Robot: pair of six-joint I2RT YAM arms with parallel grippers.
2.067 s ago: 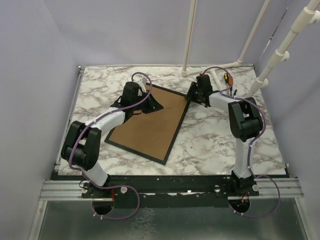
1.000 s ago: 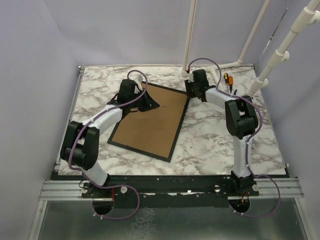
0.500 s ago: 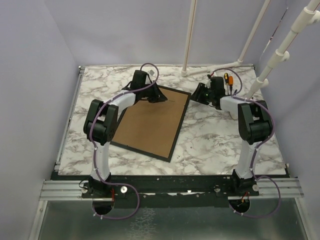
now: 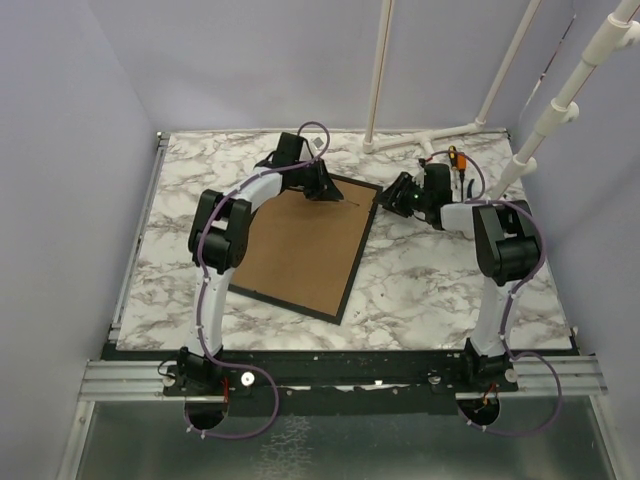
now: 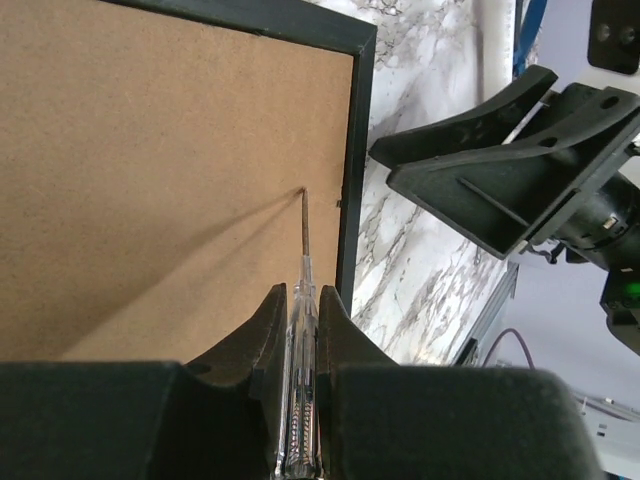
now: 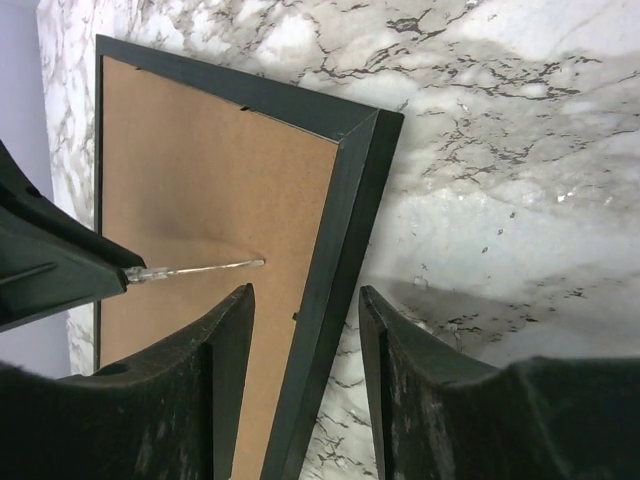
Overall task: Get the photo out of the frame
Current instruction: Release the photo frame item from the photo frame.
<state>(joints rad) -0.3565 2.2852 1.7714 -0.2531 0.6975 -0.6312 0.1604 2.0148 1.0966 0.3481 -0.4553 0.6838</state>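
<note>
The frame (image 4: 305, 240) lies face down on the marble table, its brown fibreboard back up, with a thin black border. The photo is hidden under the backing. My left gripper (image 4: 318, 186) is shut on a clear-handled screwdriver (image 5: 300, 380); its tip touches the backing near the frame's far right edge (image 5: 303, 192). My right gripper (image 4: 398, 195) is open, its fingers (image 6: 225, 340) straddling the frame's right border (image 6: 335, 250) near the far corner. The screwdriver tip also shows in the right wrist view (image 6: 215, 267).
A screwdriver with an orange handle (image 4: 452, 158) lies at the table's back right. White pipes (image 4: 380, 70) stand behind the table. Purple walls close in on the left and back.
The left gripper has moved right along the frame's far edge, with the screwdriver tip now on the backing near the right border. The right gripper is still at the frame's far right corner.
</note>
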